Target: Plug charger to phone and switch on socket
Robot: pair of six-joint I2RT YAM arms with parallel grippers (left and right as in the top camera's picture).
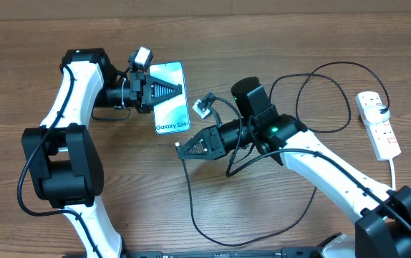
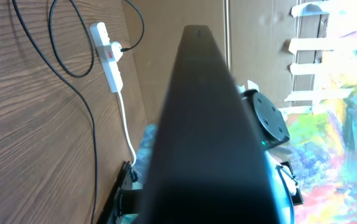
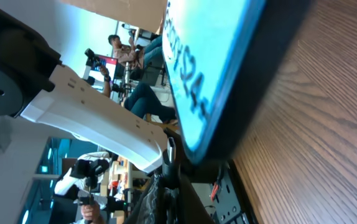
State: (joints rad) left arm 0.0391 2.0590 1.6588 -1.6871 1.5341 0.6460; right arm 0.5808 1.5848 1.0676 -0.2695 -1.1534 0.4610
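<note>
The charger's (image 3: 171, 148) small connector tip stands out of the right gripper (image 1: 183, 149), whose fingers are pinched tight on it. The tip sits just short of the phone's (image 3: 216, 74) lower end, the end with the dark lettering, and I cannot tell whether they touch. The right wrist view shows this closeness. From overhead, the tip and the phone's corner simply look near each other, and the black cable (image 1: 191, 193) drops from the fingers and loops over the table (image 1: 263, 222). The left gripper (image 1: 175, 89) is clamped narrow on the phone at its long left edge, screen facing up. Its wrist view shows the phone's dark underside (image 2: 203, 124) filling the middle. Farthest off, the socket (image 1: 379, 123) lies at the table's right edge, well apart from both grippers, and it also shows in the left wrist view (image 2: 108, 56).
</note>
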